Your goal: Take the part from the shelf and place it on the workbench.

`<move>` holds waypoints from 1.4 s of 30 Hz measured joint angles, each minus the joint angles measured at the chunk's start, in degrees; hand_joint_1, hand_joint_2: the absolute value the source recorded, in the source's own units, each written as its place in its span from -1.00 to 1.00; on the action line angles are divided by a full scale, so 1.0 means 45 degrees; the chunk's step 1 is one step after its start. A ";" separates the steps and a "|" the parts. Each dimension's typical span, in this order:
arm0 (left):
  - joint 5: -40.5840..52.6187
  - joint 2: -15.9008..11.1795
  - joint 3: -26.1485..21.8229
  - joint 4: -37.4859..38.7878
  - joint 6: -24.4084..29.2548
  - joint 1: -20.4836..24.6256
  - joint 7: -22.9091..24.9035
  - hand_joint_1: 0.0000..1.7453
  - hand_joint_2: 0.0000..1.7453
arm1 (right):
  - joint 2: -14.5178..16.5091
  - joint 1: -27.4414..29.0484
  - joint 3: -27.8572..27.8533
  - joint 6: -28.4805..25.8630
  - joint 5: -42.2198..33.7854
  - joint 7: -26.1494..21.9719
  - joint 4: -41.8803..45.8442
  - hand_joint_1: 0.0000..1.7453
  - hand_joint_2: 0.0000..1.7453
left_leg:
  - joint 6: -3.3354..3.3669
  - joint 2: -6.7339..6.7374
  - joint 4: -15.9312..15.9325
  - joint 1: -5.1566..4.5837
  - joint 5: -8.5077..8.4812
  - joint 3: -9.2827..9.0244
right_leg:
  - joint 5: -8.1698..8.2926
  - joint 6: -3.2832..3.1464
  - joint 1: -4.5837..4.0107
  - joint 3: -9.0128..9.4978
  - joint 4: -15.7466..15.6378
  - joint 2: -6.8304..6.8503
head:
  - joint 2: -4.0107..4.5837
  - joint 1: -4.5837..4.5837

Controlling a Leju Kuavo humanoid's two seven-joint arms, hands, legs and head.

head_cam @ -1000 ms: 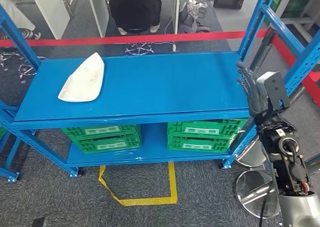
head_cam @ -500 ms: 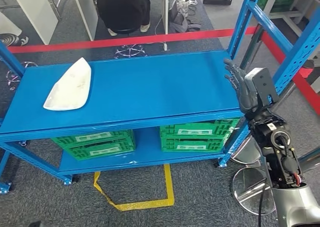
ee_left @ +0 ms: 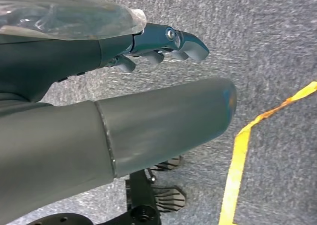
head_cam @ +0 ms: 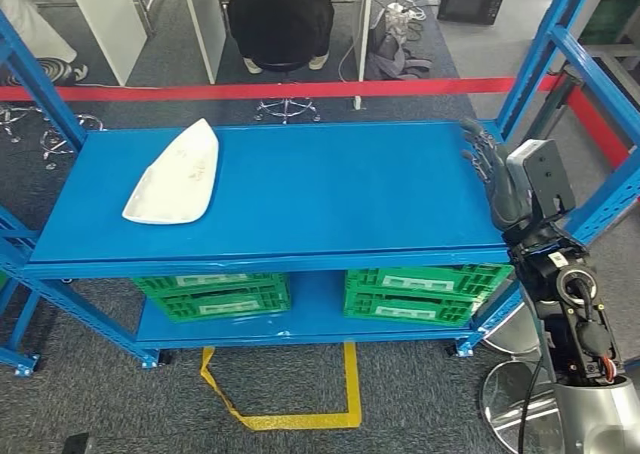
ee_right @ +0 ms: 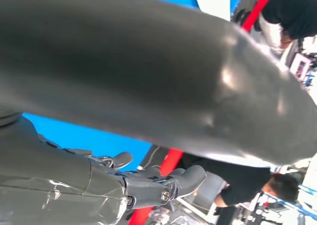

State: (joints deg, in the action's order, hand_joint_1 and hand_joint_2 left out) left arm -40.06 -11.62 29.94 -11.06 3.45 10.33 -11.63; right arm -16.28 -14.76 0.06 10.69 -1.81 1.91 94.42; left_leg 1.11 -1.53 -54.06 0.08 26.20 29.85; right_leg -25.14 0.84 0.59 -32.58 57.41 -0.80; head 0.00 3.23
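White part (head_cam: pixel 174 174) lies on the blue shelf (head_cam: pixel 340 189), upper left of the head view. Since half a second ago the whole picture has shifted right and down, so my camera moved, not the part. My right hand (head_cam: pixel 494 174) hovers at the shelf's right end, fingers (head_cam: pixel 477 146) spread, holding nothing; left hand (ee_left: pixel 157 44) hangs over the floor, fingers loosely curled and empty. I judge the reach hasn't started.

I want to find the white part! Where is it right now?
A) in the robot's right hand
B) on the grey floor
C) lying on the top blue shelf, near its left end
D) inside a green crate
C: the white part lies flat on the top blue shelf near its left end, while the right hand is raised at the far right end, holding nothing.
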 joint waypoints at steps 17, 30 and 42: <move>-0.0083 -0.0034 0.0000 0.0000 0.0000 0.0008 -0.0005 -1.00 -1.00 | 0.0000 -0.0036 0.0125 0.0067 -0.0007 0.0049 0.0045 -1.00 -1.00 | -0.0325 0.0807 -0.0191 -0.0001 -0.0729 0.1069 | -0.0735 -0.0105 -0.0026 0.1142 -0.0707 0.0803 | 0.0000 -0.0512; -0.0192 -0.0005 0.0000 0.0000 0.0000 -0.0047 -0.0028 -1.00 -1.00 | -0.0005 -0.0014 0.0176 0.0175 -0.0019 0.0113 -0.0024 -1.00 -1.00 | 0.0037 -0.0702 -0.0115 0.0038 -0.0132 0.0251 | -0.0174 0.0088 0.0113 -0.0175 0.0487 -0.0322 | 0.0000 -0.0022; -0.0244 -0.0025 0.0000 0.0000 0.0000 -0.0126 -0.0049 -1.00 -1.00 | -0.0015 -0.0089 0.0226 0.0375 0.0022 0.0108 -0.0066 -1.00 -1.00 | -0.0691 0.0241 -0.3747 0.0169 0.0609 0.2776 | -0.0527 -0.0384 0.0099 0.0979 -0.0695 0.0601 | 0.0000 -0.0408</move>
State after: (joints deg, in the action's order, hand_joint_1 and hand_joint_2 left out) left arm -41.16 -11.73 29.94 -11.06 3.45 9.76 -11.85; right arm -16.35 -15.16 1.08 12.38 -1.72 2.39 94.12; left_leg -1.99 -0.45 -70.92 0.84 28.93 42.34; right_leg -27.51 -0.89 1.04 -28.18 54.28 1.90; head 0.00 1.40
